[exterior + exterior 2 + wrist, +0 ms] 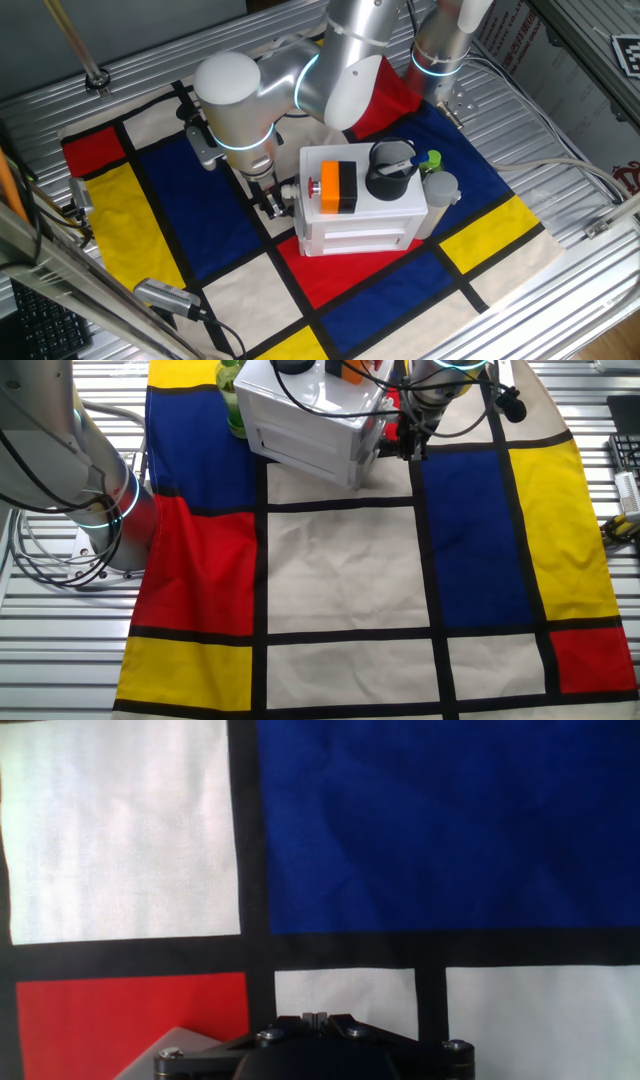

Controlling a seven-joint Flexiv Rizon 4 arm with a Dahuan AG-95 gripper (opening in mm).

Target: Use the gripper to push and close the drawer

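Observation:
The white cabinet [362,232] stands in the middle of the coloured cloth; it also shows at the top of the other fixed view [300,430]. The drawer's small knob [289,188] sticks out at the cabinet's left end, and the drawer looks pushed in close to the cabinet body. My black gripper [272,204] hangs from the silver arm right beside that end, close to the knob; whether it touches I cannot tell. It also shows in the other fixed view [408,444]. In the hand view the gripper [315,1017] is shut and empty, with a pale cabinet corner [190,1052] at lower left.
An orange-and-black block [338,187] and a black cup [388,172] sit on the cabinet. A green object [432,158] and a grey cylinder [440,188] stand at its right. The second arm's column [440,45] rises behind. A grey device [165,295] lies at front left.

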